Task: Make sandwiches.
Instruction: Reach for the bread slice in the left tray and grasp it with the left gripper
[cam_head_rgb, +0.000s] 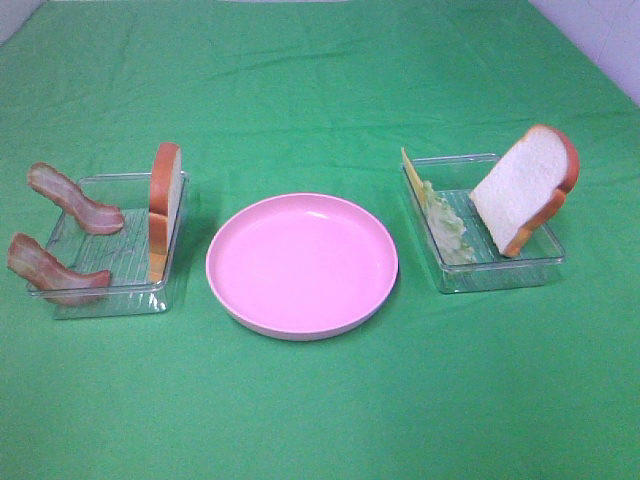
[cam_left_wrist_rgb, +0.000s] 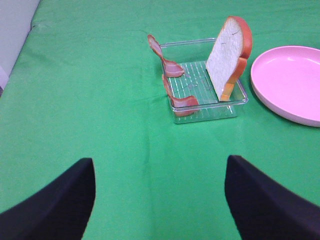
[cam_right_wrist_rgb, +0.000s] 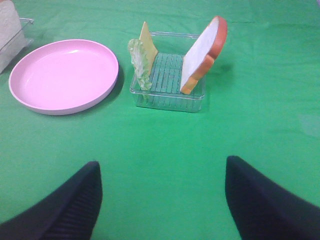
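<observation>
— Two clear plastic trays out on the green cloth (cam_head_rgb: 320, 90), folks, with a round pink plate (cam_head_rgb: 300, 262) sitting between them. Can you make out the left-hand tray (cam_head_rgb: 105, 297)?

— I can. Wavy reddish-brown strips in there: the far bacon strip (cam_head_rgb: 75, 198) and the near bacon strip (cam_head_rgb: 50, 268), both draped over the outer wall with their ends poking out past it. A white bread slice with an orange-brown crust (cam_head_rgb: 165, 205) stands on edge along the wall nearest the plate.

— And the right-hand tray (cam_head_rgb: 500, 278)?

— A thin yellow cheese slice (cam_head_rgb: 408, 172) is upright at the plate-side wall, and a pale green lettuce leaf (cam_head_rgb: 447, 228) is just beside it. The second bread slice (cam_head_rgb: 525, 185) is tilted, leaning out toward the far outer corner.

— So every sandwich piece is in a tray, none on the plate. What about the claws?

— The left claw (cam_left_wrist_rgb: 160, 165), seen from its own camera, has its black fingers (cam_left_wrist_rgb: 60, 205) spread wide with only cloth between them, well short of its tray. It's the same for the right claw (cam_right_wrist_rgb: 163, 167): jaws wide apart, gripping nothing, its tray well ahead of it
</observation>
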